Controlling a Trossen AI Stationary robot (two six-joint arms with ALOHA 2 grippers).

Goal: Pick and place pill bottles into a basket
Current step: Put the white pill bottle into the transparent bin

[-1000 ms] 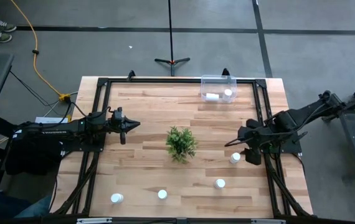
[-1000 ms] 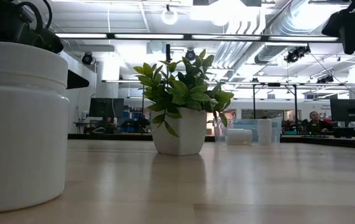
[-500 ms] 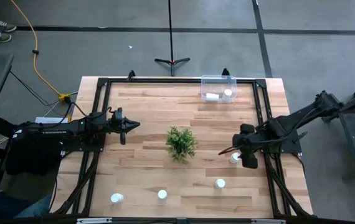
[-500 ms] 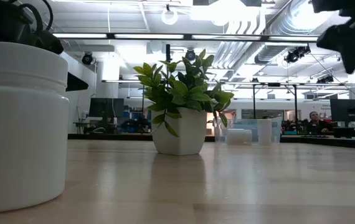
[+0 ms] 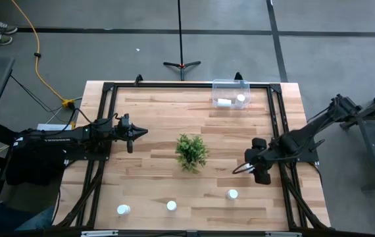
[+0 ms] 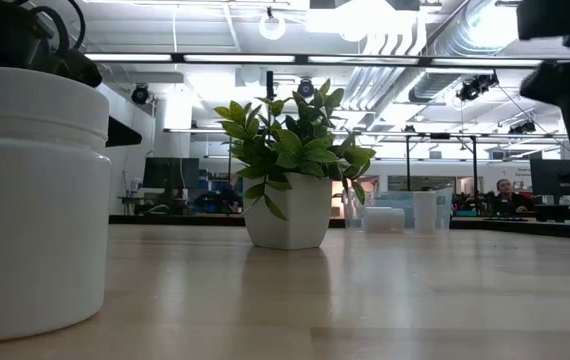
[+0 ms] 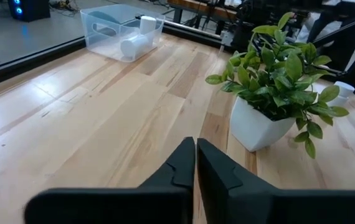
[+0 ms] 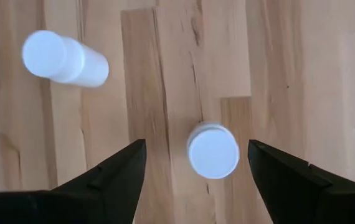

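- Since the earlier frames, we see the right gripper [image 5: 248, 168] has swung inward over the table and come down over a standing pill bottle [image 8: 213, 151], which the arm now partly hides from the high camera; the left arm has not moved.
- From the right wrist camera we look straight down on that bottle's round white cap, sitting between the two dark fingers [image 8: 118, 177], which stand wide apart and touch nothing.
- We also see a second bottle [image 8: 64, 58] in that wrist view, upright on the wood and well apart from the first.
- On the near side of the table we count three more upright bottles in the high view: one [image 5: 232, 194] near the right gripper, one [image 5: 171, 205] toward the middle and one [image 5: 122, 210] toward the left.
- At the far edge we see the clear basket [image 5: 229, 84] with two bottles inside, one lying on its side [image 5: 224, 102] and one upright [image 5: 241, 99].
- At mid-table stands the potted plant [image 5: 191, 151], between the two arms.
- We find the left gripper [image 5: 143, 132] hovering over the left part of the table, its fingers pressed together and holding nothing; its wrist camera looks past them toward the plant and the basket.
- In the low view a large white bottle [image 6: 35, 200] fills the left foreground, and the right arm shows dark at the upper right corner.
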